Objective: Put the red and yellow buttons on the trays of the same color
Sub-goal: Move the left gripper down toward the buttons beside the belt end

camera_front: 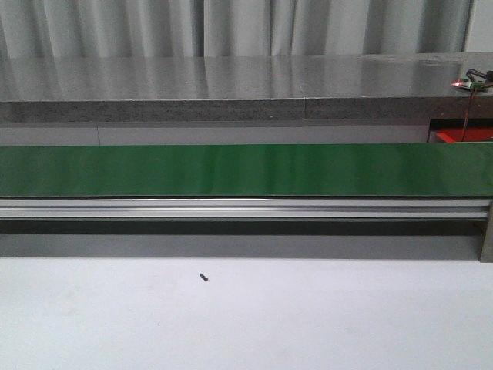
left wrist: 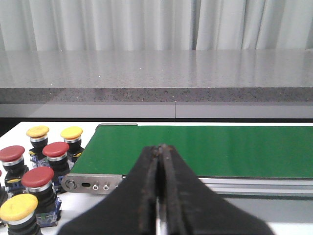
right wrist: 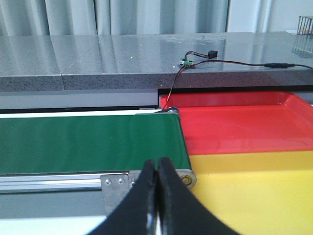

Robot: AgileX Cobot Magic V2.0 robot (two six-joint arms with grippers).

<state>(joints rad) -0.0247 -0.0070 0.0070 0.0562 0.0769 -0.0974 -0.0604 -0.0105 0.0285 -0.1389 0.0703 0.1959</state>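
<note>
I'm holding both grippers, left gripper point(left wrist: 161, 196) and right gripper point(right wrist: 157, 196), pressed together, empty; buttons point(left wrist: 38, 177) are waiting beside the left one.

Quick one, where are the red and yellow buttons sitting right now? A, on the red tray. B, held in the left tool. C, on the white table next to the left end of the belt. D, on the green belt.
C: in the left wrist view the red and yellow buttons stand clustered on the white table beside the green belt's end, while the belt is bare and the left tool is shut on nothing.
</note>
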